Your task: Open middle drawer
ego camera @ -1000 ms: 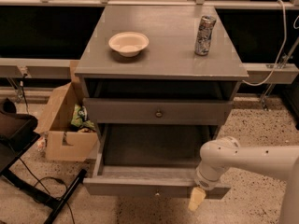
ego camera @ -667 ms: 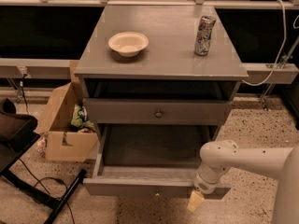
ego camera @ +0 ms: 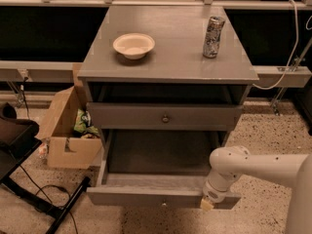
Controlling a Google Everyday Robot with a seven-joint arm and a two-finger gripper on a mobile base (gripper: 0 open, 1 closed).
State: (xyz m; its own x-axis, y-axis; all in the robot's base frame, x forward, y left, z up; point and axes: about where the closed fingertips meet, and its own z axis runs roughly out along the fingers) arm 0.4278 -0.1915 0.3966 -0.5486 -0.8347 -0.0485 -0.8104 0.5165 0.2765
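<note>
Right, here's my view: the middle drawer (ego camera: pixel 126 197) stands pulled well out of the grey bench (ego camera: pixel 165 65), its flat front low in the frame and its small knob (ego camera: pixel 164 204) at bottom centre. The inside looks bare grey. My claw (ego camera: pixel 207 204) sits at the lower right of the frame, right against the drawer front's right end. Whether it's wide or narrow, I cannot tell from here. The white arm (ego camera: pixel 253 165) reaches in from the right edge.

Above the opening, the upper drawer (ego camera: pixel 126 117) is shut, round knob (ego camera: pixel 165 117) at its middle. On the bench top there's a pale bowl (ego camera: pixel 134 45) left of centre and a can (ego camera: pixel 213 31) standing upright toward the right (well apart from each other). A cardboard box (ego camera: pixel 66 147) sits open on the floor at the left, just beside the bench.
</note>
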